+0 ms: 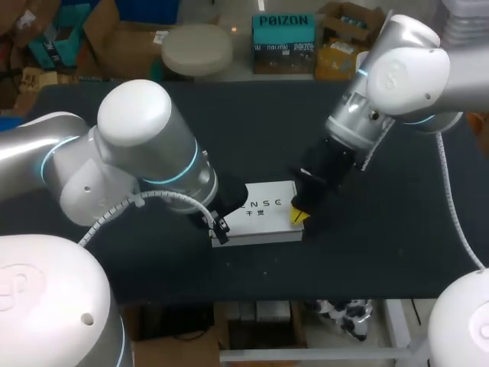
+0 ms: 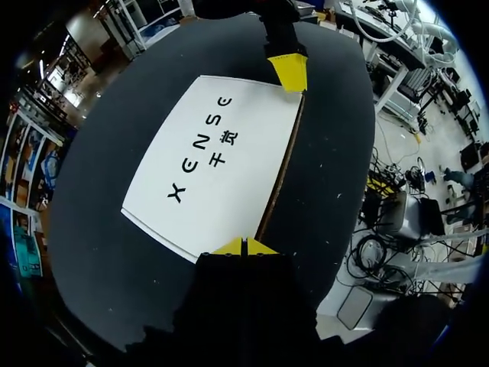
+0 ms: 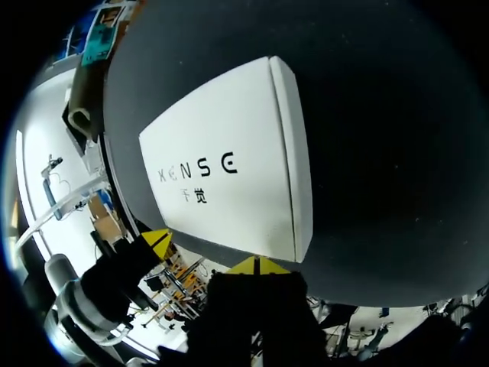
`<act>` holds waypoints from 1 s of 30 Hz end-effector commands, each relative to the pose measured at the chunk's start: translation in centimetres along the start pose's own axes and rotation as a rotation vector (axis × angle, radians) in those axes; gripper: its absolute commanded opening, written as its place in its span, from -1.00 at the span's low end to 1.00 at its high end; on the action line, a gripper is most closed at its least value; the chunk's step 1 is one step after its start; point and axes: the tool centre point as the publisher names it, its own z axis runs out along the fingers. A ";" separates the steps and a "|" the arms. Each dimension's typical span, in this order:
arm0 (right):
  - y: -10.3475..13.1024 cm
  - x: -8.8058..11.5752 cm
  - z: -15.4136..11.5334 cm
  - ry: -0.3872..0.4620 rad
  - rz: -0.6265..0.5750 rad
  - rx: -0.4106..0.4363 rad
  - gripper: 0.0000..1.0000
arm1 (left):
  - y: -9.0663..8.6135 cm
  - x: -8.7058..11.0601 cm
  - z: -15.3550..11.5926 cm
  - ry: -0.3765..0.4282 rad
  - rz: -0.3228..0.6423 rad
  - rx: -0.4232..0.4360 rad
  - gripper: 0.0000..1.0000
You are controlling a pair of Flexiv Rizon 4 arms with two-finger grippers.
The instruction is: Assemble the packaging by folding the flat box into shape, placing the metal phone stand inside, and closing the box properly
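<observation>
Left gripper [image 2: 243, 246] and right gripper [image 3: 258, 265], both pinched together, sit at opposite ends of the white box [image 1: 267, 223] on black table [image 1: 382, 252]

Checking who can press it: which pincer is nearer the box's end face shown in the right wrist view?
Right. The right pincer is at the end face's near corner; the left pincer is at the white box's opposite near corner.

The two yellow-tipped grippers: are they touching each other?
Apart. The left wrist view shows the left gripper at the near edge of the white box and the right gripper at its far edge, the box between them.
</observation>
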 end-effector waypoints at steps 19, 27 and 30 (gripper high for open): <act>0.0 0.6 -3.6 0.055 -0.057 -0.062 -0.92 | -2.0 1.1 -3.8 0.010 -0.049 0.001 -0.81; 0.8 0.1 -7.7 0.101 -0.245 -0.218 1.00 | -3.2 2.9 -4.8 0.057 -0.222 -0.093 1.00; 0.7 -1.0 -9.2 0.117 -0.460 -0.335 1.00 | -3.2 3.7 -4.5 0.126 -0.335 -0.141 1.00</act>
